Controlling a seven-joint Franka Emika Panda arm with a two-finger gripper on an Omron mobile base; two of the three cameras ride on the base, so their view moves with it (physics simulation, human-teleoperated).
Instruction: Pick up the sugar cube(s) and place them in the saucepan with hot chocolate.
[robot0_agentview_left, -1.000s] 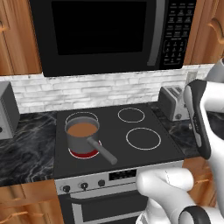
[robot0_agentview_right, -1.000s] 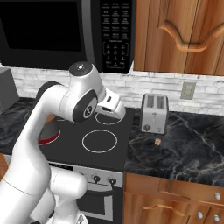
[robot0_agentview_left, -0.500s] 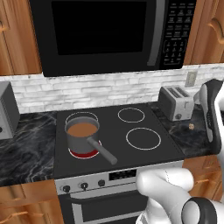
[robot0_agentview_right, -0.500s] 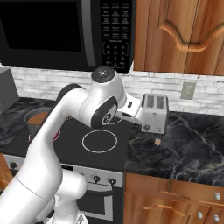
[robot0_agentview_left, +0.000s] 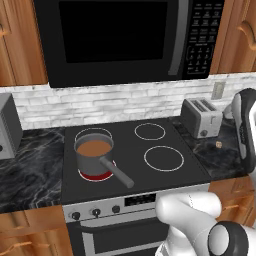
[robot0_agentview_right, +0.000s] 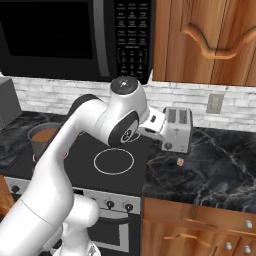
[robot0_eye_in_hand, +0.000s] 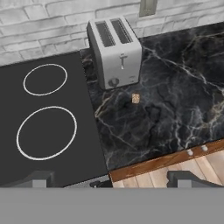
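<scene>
Sugar cube (robot0_eye_in_hand: 135, 99): one small tan block lies on the black marble counter (robot0_eye_in_hand: 175, 105), just in front of the silver toaster (robot0_eye_in_hand: 115, 51) and slightly toward its right corner, a little above the middle of the hand view. In the right base view it is the tiny speck right of centre (robot0_agentview_right: 180, 161), below the toaster (robot0_agentview_right: 176, 129); in the left base view it sits at the right edge (robot0_agentview_left: 218, 144), beside the toaster (robot0_agentview_left: 201, 117). I can make out only this one cube.

Nothing of the task is done yet, as far as I can judge. The cube is untouched on the counter, and the saucepan (robot0_agentview_left: 97, 157) stands on the front left burner of the black stovetop (robot0_agentview_left: 135, 160), left of centre in the left base view, its long handle pointing toward the lower right. The hot chocolate (robot0_agentview_left: 94, 148) shows a smooth reddish-brown surface with nothing floating on it.

The gripper (robot0_eye_in_hand: 109, 178) hangs high above the counter with its two dark tips spread wide at the bottom of the hand view, holding nothing, and well apart from the cube. The cube lies above and a little right of the midpoint between the tips.

What is left is the whole job: descend onto the cube, close on it, carry it leftward across the stove and release it over the saucepan.
</scene>
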